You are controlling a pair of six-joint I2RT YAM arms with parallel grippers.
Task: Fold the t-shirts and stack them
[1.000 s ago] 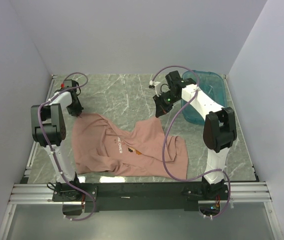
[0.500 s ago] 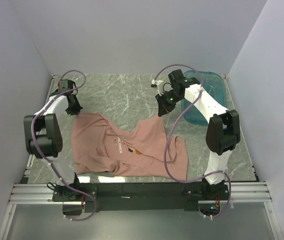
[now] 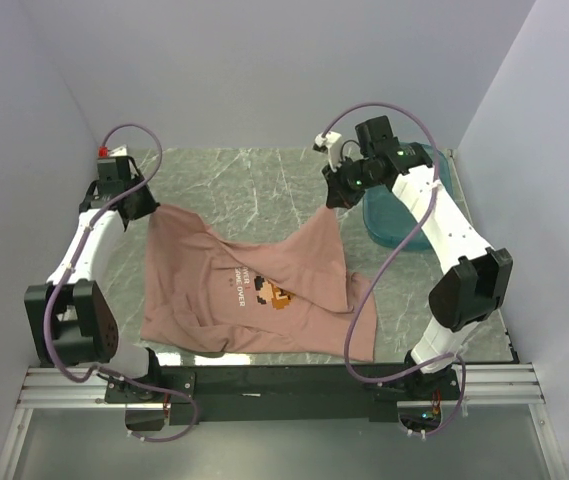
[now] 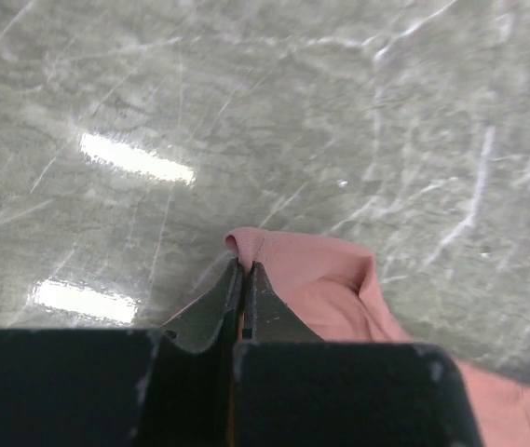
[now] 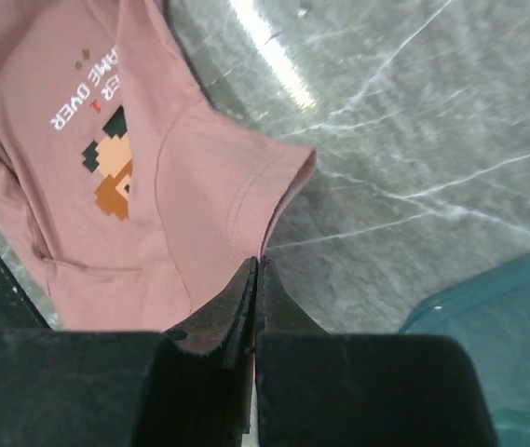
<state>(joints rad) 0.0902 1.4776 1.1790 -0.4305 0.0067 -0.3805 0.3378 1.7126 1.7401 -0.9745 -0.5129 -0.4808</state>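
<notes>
On the grey marble table (image 3: 244,180), seen from above, the pink t-shirt (image 3: 214,260) lies with its long axis running left to right. Its two far corners are raised and the near edge rests on the surface by the arm bases. The chest print (image 3: 262,290) faces up, its text turned sideways and the pixel figure on the right of it. The left gripper (image 3: 144,205) pinches the far left corner, the right gripper (image 3: 336,197) the far right one. The teal tub (image 3: 392,228) stands at the far right, its inside mostly hidden by the right arm. From the left wrist, the fingers are pressed together on a small fold of pink cloth above the marble. From the right wrist, the fingers are clamped on the fabric just beside a sleeve (image 5: 269,196). The print appears upside down, and a corner of the tub shows at lower right, its contents not visible.
</notes>
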